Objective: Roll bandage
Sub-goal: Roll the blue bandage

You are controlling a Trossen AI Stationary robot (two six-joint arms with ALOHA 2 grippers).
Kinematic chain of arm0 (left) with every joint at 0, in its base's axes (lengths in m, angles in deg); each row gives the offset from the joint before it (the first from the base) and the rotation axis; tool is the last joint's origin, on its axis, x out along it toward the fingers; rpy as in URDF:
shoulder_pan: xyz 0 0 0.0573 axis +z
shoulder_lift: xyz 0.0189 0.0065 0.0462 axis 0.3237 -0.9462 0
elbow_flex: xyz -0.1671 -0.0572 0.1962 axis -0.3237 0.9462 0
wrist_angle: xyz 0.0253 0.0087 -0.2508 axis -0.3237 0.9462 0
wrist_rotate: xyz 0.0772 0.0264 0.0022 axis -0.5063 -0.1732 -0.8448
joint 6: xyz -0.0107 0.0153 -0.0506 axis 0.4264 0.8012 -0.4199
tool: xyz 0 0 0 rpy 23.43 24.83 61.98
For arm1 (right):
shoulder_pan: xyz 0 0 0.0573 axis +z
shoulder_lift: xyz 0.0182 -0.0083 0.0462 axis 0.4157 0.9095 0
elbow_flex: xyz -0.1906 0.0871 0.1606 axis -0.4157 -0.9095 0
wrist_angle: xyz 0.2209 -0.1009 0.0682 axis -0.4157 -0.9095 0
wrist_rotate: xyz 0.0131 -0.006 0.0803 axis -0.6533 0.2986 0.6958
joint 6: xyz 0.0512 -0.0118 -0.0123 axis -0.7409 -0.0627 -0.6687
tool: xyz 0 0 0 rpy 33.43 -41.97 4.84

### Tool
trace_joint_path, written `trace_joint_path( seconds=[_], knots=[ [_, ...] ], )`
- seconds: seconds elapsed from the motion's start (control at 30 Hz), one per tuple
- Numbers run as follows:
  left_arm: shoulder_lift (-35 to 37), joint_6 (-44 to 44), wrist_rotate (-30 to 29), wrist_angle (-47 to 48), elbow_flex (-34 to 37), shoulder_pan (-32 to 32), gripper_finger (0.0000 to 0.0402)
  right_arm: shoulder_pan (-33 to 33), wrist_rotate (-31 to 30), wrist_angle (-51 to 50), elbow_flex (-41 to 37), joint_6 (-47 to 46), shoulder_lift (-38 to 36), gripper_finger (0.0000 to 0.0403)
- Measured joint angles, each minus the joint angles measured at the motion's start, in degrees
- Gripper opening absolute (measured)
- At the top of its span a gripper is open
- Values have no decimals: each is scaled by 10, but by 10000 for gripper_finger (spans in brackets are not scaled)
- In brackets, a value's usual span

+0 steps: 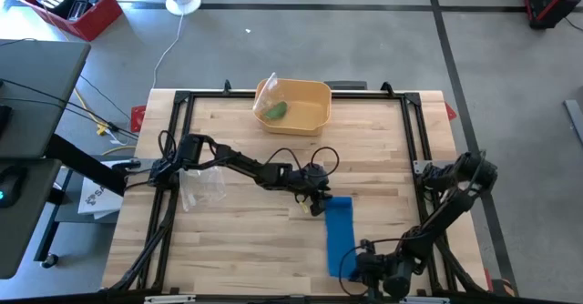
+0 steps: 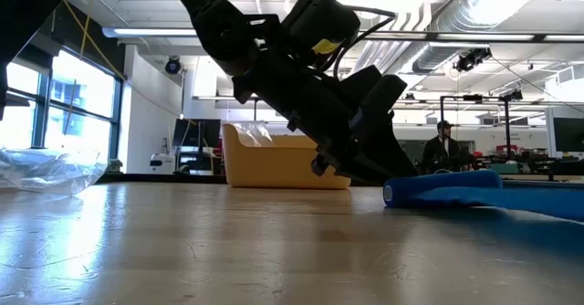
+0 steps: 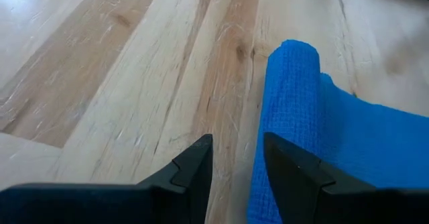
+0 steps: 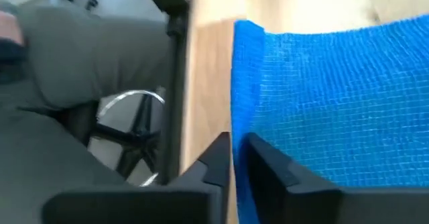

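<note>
At the near edge of the wooden bench, towards the right, the right gripper is set at the near end of a blue bandage. In the right wrist view its jaws stand only slightly parted at the bandage's edge; whether the fabric is pinched between them cannot be told.

The bandage lies flat as a strip running away from the near edge, and its far end is curled into a short roll. Just beside that roll, near the middle of the bench, the left gripper is lowered to the surface. Its jaws are open, one tip on bare wood and the other resting at the roll's side, with nothing held.

The rolling step is judged to be barely begun, since most of the strip is still unrolled. The next move would call for the roll to be turned over towards the near edge while the strip is kept taut and straight.

Farther left a clear plastic bag lies on the bench. At the far edge a yellow bin is seen, with a green object inside.
</note>
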Motion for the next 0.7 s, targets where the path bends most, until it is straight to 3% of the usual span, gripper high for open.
trace_joint_path(
  seconds=[0.2,0.3,0.43,0.6,0.7],
  knots=[
    [1,4,-9,0,0,0,126,0,0,-2,0,13,-45,152],
    [2,4,-11,8,-1,0,126,0,43,-11,0,-14,-60,182],
    [2,15,-12,10,-1,-1,126,0,115,-32,0,-50,-71,192],
    [3,20,-15,9,-1,-2,126,0,113,-32,0,-51,-73,192],
    [21,68,-17,27,-1,-11,125,0,106,-39,0,-54,-73,192]
  ],
)
